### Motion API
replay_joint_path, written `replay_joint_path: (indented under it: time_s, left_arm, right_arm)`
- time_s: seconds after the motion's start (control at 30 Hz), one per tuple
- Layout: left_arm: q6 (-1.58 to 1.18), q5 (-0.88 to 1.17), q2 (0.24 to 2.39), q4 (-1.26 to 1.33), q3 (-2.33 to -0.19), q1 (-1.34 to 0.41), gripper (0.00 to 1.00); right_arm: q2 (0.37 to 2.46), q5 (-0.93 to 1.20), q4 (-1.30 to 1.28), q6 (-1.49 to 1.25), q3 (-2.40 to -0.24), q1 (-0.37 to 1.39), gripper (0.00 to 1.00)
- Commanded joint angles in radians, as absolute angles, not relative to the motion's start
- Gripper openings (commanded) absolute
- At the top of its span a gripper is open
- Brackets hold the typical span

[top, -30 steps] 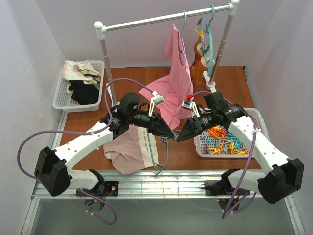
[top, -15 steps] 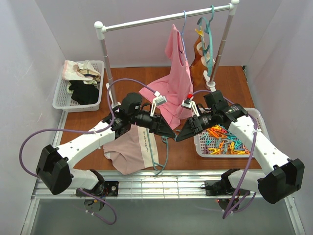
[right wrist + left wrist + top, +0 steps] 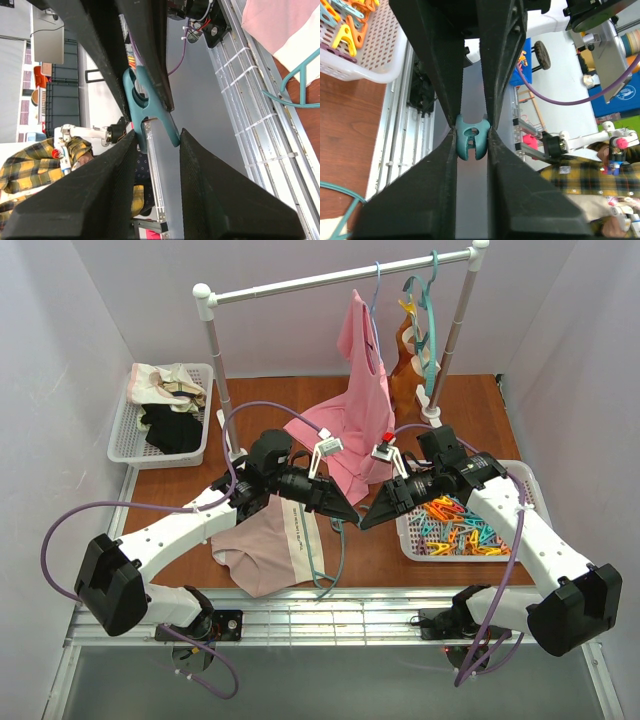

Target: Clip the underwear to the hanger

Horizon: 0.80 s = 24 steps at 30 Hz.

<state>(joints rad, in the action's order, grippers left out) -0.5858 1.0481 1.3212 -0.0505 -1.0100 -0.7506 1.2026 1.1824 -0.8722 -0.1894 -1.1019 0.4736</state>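
Left tool (image 3: 472, 131): clamped on teal clip (image 3: 471, 145), raised above bench (image 3: 385, 552).
Right tool (image 3: 158, 132): slightly open about the clip's tail.
Underwear (image 3: 262, 550): flat on bench, hanger (image 3: 319, 575) along its edge.
Change: none noticeable; tools remain tip to tip.

Teal clip (image 3: 472, 145) shows between the black fingers of the white-armed left tool (image 3: 471, 136); the underwear (image 3: 255, 550) is dusty pink-beige with a cream-white strip, the hanger (image 3: 319, 558) teal, the counter (image 3: 380, 560) reddish-brown; a white basket (image 3: 450, 557) holds orange, yellow, teal and pink pegs (image 3: 465, 530); bright pink top (image 3: 360, 410), purple cables (image 3: 60, 530), yellow-and-black plaid shirt (image 3: 580, 175), pale lilac walls (image 3: 60, 360)
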Motion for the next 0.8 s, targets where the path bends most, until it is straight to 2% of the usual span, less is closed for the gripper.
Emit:
replay_joint_path:
  time_s: [0.0,0.2,0.53,0.77]
  left_arm:
    - [-0.571,1.055,1.318,-0.046,-1.022,-0.759,0.02]
    - [-0.580,1.061,1.310,-0.035,-1.011,-0.762,0.00]
    - [-0.586,1.019,1.269,-0.031,-0.980,-0.762,0.00]
    - [-0.589,0.960,1.226,-0.052,-0.957,-0.762,0.00]
  right_arm:
    - [1.184,1.195,-0.856,-0.202,-1.097,0.480,0.27]
    - [1.178,1.183,-0.856,-0.206,-1.092,0.479,0.33]
    - [1.143,1.097,-0.861,-0.224,-1.088,0.479,0.59]
    - [1.054,1.013,-0.859,-0.253,-1.052,0.465,0.64]
